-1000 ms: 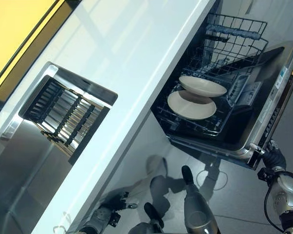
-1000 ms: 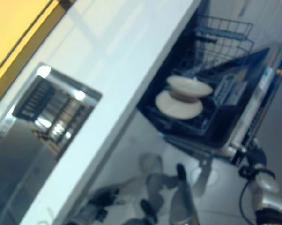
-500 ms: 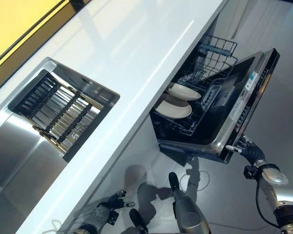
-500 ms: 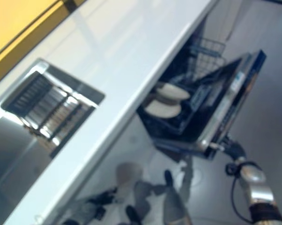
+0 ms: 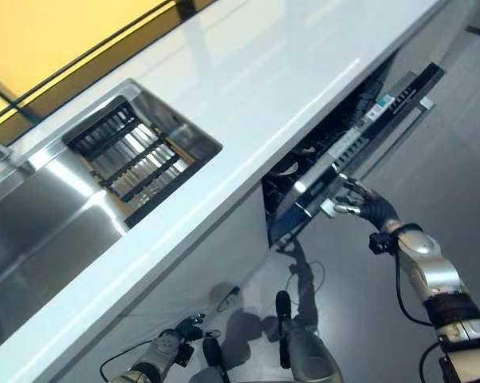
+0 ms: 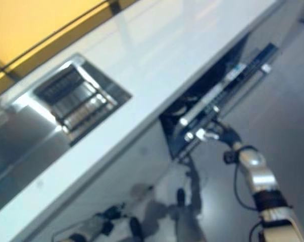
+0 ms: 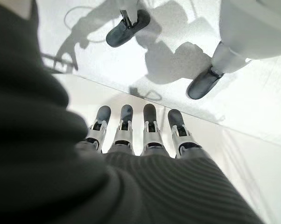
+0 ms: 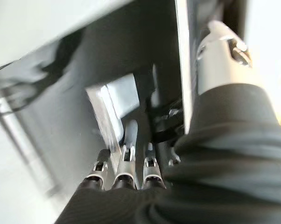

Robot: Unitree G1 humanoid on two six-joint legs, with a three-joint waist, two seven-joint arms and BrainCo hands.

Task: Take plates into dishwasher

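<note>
The dishwasher door (image 5: 340, 159) stands tilted up, only a narrow gap left under the white countertop (image 5: 288, 56). The plates are mostly hidden inside; only their pale edges and a dark slit of the rack show (image 5: 304, 163). My right hand (image 5: 361, 207) is open, its straight fingers (image 8: 126, 158) pressed against the door's outer face near the lower end of its handle bar. My left hand (image 5: 170, 345) hangs low by the cabinet front, open and empty, with its fingers (image 7: 150, 126) straight.
A steel sink (image 5: 57, 207) with a slatted drain rack (image 5: 136, 155) is set in the countertop to the left. A yellow wall runs behind the counter. Grey floor (image 5: 463, 159) lies to the right of the dishwasher.
The door has swung up from nearly flat to almost shut, hiding most of the two plates and the rack. My right hand has risen with its edge. The camera has also shifted.
</note>
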